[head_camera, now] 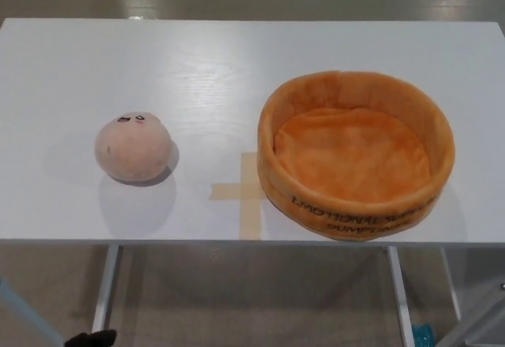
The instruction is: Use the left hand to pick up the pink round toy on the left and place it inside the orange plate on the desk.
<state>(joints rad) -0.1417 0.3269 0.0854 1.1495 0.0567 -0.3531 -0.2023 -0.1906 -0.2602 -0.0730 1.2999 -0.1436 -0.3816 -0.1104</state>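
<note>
The pink round toy (132, 147), a plush ball with a small face on top, rests on the left part of the white desk (197, 63). To its right stands the orange plate (347, 211), a soft round basket with a tall rim, black lettering on its front wall and nothing inside. Only a small black tip of my left hand (91, 337) shows at the bottom left edge, below the desk's front edge and well short of the toy. My right hand is out of the picture.
A cross of beige tape (246, 193) is stuck on the desk between the toy and the plate. White desk legs (103, 288) show below the front edge, with floor beneath.
</note>
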